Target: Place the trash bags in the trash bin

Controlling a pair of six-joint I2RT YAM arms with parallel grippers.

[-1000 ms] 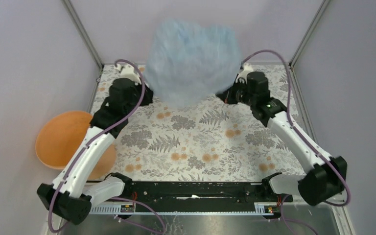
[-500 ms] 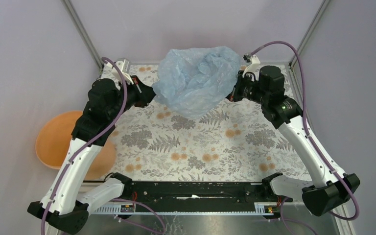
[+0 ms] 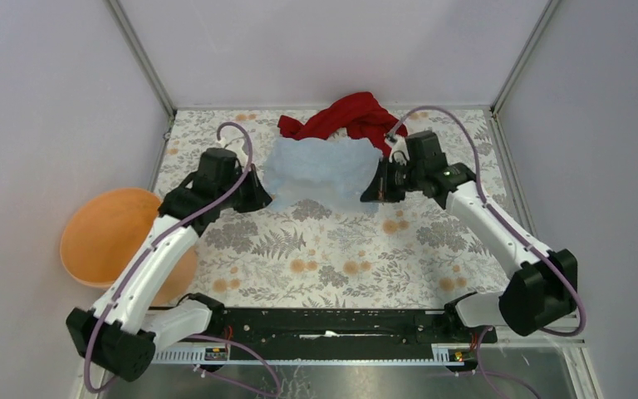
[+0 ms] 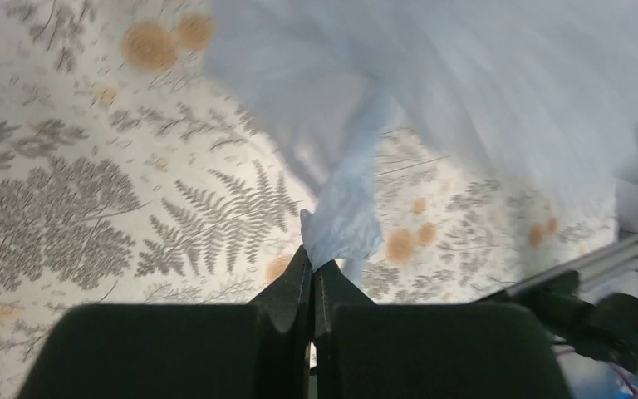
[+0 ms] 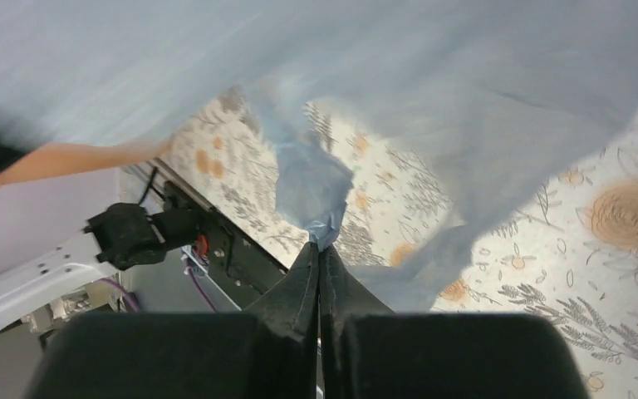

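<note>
Claw (image 4: 311,264) on bag (image 4: 482,75) edge (bin (image 3: 75,224) apart)

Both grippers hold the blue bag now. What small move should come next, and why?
Probably swing the trash bag back up with both arms: the left gripper and right gripper each pinch an edge of it, and the trash bin stands far left, beside the left arm.

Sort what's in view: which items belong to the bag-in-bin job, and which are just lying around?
Job:
- trash bag, pinched at opposite sides by the left gripper and right gripper, both shut on it
- orange trash bin, by the table's left edge

Lying about:
- red cloth, at the far edge behind the bag
- floral table cover
</note>
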